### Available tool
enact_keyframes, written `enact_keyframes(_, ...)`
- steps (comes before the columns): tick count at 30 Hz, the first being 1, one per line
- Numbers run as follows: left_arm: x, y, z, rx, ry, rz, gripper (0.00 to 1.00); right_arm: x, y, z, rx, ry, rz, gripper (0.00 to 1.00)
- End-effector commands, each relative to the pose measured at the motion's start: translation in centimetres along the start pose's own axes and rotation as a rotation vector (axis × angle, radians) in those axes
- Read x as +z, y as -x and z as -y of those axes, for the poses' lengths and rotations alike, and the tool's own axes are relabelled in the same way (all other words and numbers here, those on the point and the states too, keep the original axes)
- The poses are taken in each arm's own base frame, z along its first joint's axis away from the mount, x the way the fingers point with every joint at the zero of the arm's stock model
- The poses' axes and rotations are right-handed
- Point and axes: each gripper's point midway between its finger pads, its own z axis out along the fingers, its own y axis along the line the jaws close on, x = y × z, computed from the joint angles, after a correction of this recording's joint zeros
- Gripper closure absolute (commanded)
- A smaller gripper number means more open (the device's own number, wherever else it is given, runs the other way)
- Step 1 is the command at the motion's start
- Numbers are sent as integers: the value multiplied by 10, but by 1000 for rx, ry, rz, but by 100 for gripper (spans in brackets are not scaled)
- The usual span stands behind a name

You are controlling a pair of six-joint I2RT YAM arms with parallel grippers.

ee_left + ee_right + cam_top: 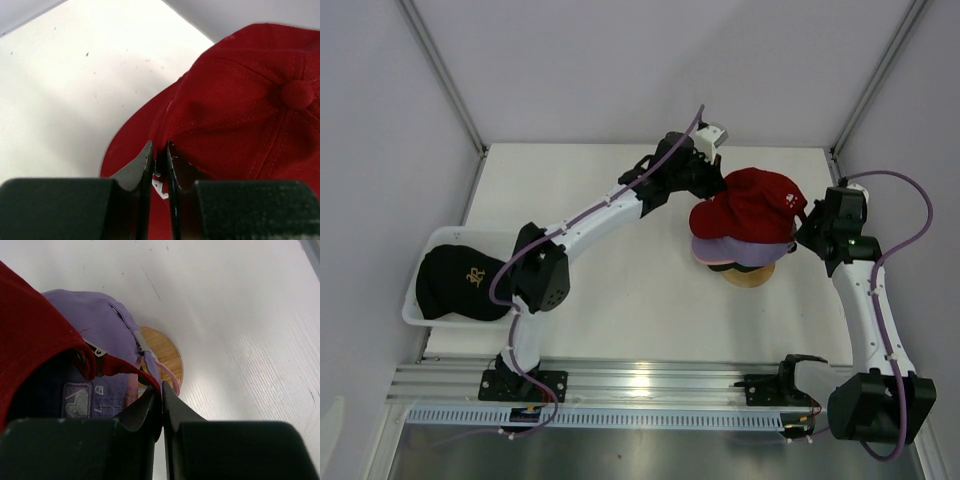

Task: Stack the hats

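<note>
On the white table, the white basket at the left held one black cap, well apart from the stack. The red cap sat topmost over the lavender cap on the wooden stand, flanked at opposite edges, likely so it would settle level. The right gripper was pinched on its back rim. The left gripper stood a slit apart at the brim, and I could not tell whether it gripped.
</note>
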Motion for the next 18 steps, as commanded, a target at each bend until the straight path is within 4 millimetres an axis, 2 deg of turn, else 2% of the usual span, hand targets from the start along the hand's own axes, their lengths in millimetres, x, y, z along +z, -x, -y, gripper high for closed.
enact_keyframes(1, -3, -23, -18, 33, 101, -61, 83, 0, 1, 6, -20, -18, 15, 89)
enact_keyframes(2, -4, -29, -19, 30, 104, -74, 81, 0, -1, 8, -22, -21, 13, 89)
enact_keyframes(3, -6, -44, -20, 23, 104, -107, 71, 0, -3, 9, -24, -23, 7, 89)
enact_keyframes(5, -10, -47, -15, 20, 78, -110, 58, -3, -7, 9, -28, -20, -4, 88)
enact_keyframes(6, -17, -53, -13, 20, 69, -111, 47, -5, -7, 9, -28, -17, -2, 87)
enact_keyframes(8, -26, -44, -5, 24, 52, -81, 34, -12, -9, 9, -33, -3, -4, 86)
enact_keyframes(9, -31, -48, -6, 20, 57, -83, 24, -15, -9, 6, -34, 12, 0, 85)
enact_keyframes(10, -41, -38, -2, 25, 51, -52, 23, -17, -8, 5, -40, 22, 4, 84)
enact_keyframes(14, -63, -22, 4, 25, 67, -11, 18, -27, -1, 0, -42, 53, 36, 83)
enact_keyframes(15, -68, -18, 2, 1, 84, 1, 11, -29, 0, -1, -43, 59, 39, 82)
enact_keyframes(17, -83, -17, -11, -58, 173, 15, 1, -28, -2, 0, -53, 59, 37, 82)
enact_keyframes(18, -91, -14, -21, -156, 214, 36, 0, -26, -3, 0, -55, 58, 31, 83)
